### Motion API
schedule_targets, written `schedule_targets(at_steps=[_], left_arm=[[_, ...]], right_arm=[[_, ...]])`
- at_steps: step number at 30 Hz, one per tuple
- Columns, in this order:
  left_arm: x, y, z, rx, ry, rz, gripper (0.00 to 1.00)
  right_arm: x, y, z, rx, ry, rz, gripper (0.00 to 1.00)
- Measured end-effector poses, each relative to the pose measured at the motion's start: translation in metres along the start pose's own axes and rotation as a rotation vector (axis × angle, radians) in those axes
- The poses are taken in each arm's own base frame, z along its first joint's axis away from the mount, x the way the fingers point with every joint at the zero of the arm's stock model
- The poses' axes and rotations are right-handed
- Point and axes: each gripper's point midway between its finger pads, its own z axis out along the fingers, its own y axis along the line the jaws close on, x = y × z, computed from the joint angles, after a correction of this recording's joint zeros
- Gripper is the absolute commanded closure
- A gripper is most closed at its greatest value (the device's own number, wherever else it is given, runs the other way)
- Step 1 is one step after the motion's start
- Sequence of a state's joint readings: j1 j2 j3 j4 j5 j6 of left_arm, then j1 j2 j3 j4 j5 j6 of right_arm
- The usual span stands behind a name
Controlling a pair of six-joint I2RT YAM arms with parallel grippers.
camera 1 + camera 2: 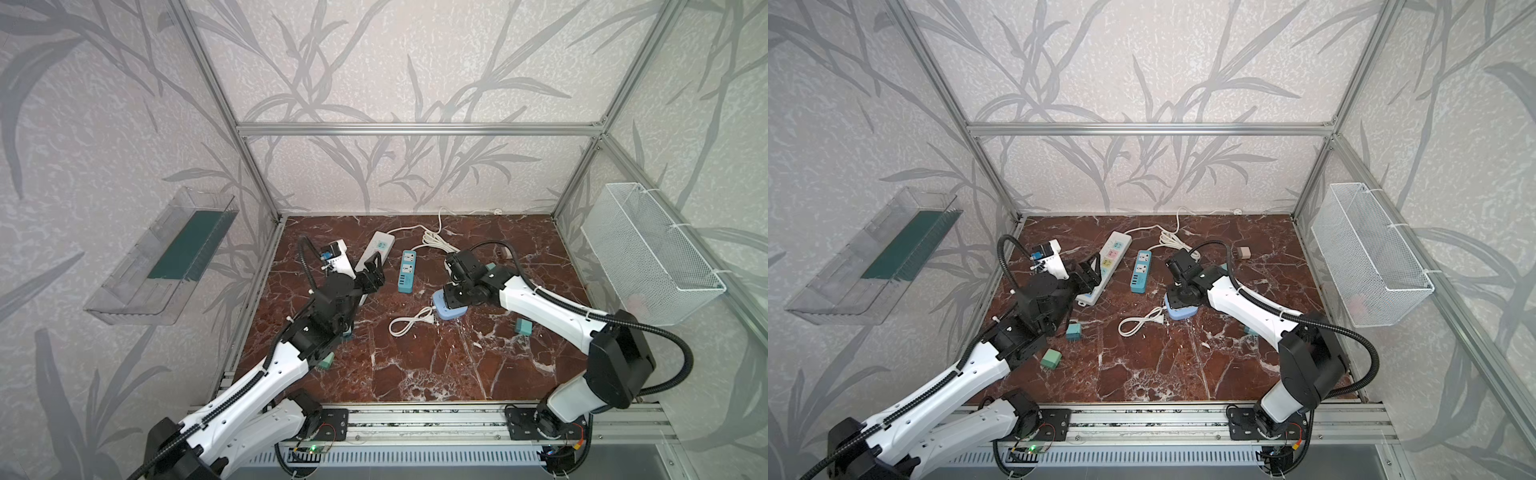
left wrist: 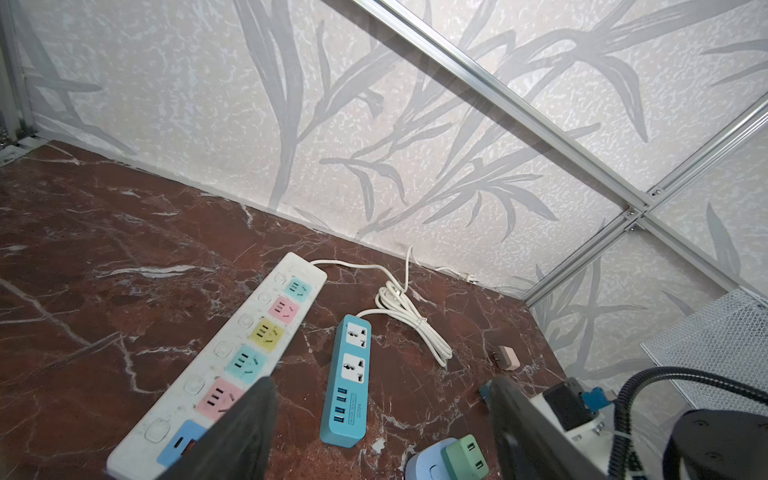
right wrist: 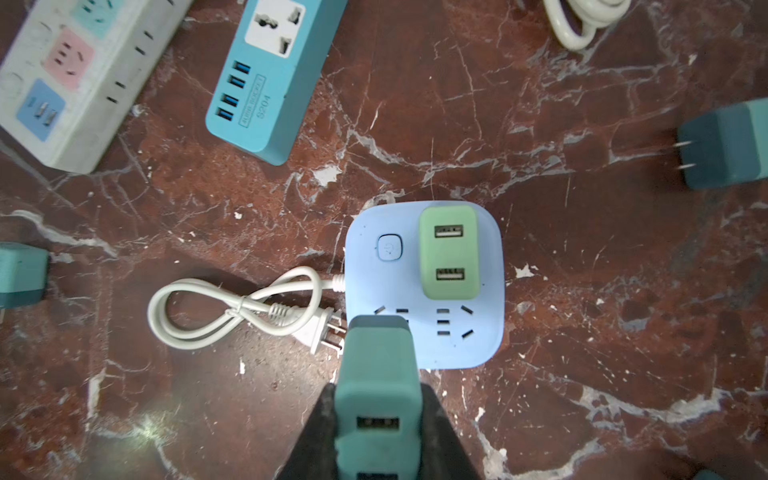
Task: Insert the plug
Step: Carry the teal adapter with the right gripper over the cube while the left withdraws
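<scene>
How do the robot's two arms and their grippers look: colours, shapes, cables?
The left arm and right arm have white shells with black joints. A black ribbed hose runs along each. The left gripper and right gripper have flat black fingers.

A robotics lab test cell is shown. The workspace is boxed in by an aluminium frame point(image 1: 415, 129) backed with panels point(image 1: 415, 62) (papered in a grey leaf pattern). A left arm point(image 1: 249, 386) and a right arm point(image 1: 540, 307) are bolted to a rail point(image 1: 424, 419) fronting a marble-look tabletop point(image 1: 415, 365). A wire basket point(image 1: 648, 249) and a clear bin point(image 1: 137, 286) are hung on the side walls.
</scene>
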State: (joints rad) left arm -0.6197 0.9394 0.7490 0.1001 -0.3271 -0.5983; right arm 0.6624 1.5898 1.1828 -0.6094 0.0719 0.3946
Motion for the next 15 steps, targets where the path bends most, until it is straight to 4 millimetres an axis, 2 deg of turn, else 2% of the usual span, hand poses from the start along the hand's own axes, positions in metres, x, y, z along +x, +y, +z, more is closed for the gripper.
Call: schedule_targets(at_steps=[9, 15], left_arm=[[0.026, 0.02, 0.011, -0.013, 0.096, -0.026, 0.19], [0.042, 0.018, 0.019, 0.014, 0.165, -0.078, 0.19]], right_arm=[[-0.001, -0.008, 0.011, 0.059, 0.009, -0.014, 0.92], [0.003, -0.011, 0.025, 0.088, 0.046, -0.031, 0.93]])
